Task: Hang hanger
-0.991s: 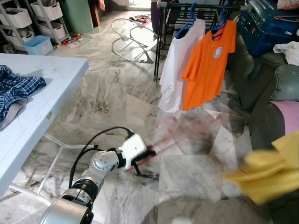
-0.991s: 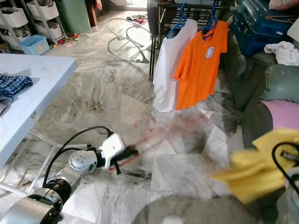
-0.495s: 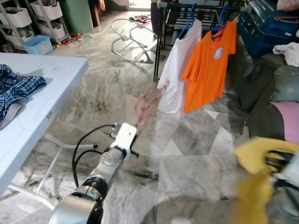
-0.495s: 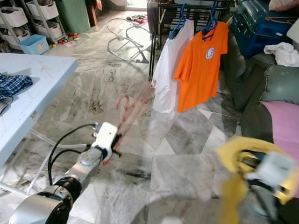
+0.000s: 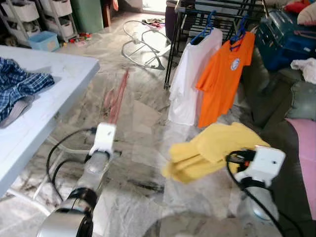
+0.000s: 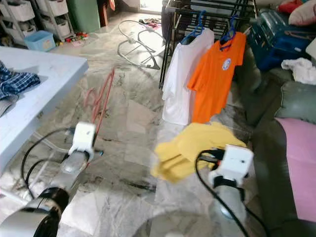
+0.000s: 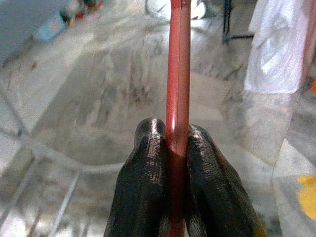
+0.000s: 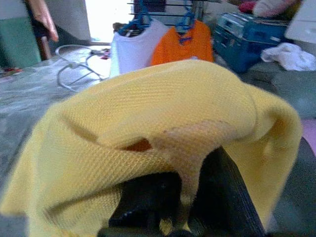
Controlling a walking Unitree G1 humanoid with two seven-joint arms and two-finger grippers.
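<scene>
Marble floor (image 5: 143, 163) ahead with the drying rack (image 5: 197, 15) beyond, your left hand (image 7: 170, 143) pinches a red hanger (image 7: 177, 74), right hand (image 8: 173, 197) grips a yellow shirt (image 5: 212, 150).

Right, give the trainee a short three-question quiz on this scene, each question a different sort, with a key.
1. True or false: the left gripper is shut on a red hanger.
2. Multiple choice: what does the right gripper carry? A) the checked blue cloth B) a yellow shirt C) a blue hanger.
3. Fill in: on the drying rack, the garment hanging beside the white shirt is coloured ____.

Key
1. True: both black fingers press the hanger's bar between them.
2. B: the yellow shirt drapes over the gripper; the checked blue cloth lies on the white table.
3. Orange: the orange T-shirt hangs on a blue hanger.
</scene>
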